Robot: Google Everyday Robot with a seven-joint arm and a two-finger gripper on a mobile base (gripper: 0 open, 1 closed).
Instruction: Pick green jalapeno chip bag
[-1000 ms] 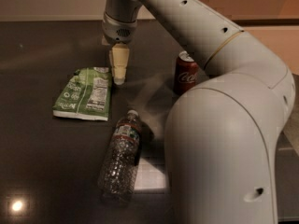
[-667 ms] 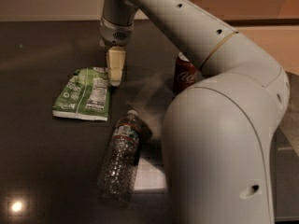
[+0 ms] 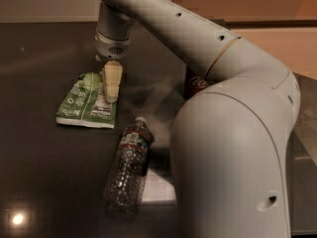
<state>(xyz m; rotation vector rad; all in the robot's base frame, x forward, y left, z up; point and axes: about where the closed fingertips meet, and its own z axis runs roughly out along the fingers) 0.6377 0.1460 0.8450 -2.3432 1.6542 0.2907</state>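
- My gripper (image 3: pixel 112 97) is hanging straight down over the right edge of the green jalapeno chip bag (image 3: pixel 81 103), with the tips right at the bag's surface. Can't tell if they're actually touching it.
- The fingers are wide open, seen edge-on, with nothing pinched between them.
- The bag is lying flat on the dark desk (image 3: pixel 44 172), white label panel facing up, on the far left side.
- A clear water bottle (image 3: pixel 128 167) is lying on its side just in front of the bag, white cap pointing toward it. It's looking empty, mostly crinkly plastic.
- A red soda can (image 3: pixel 194 86) is standing behind my arm (image 3: pixel 233 133), mostly hidden. No idea what's in it.
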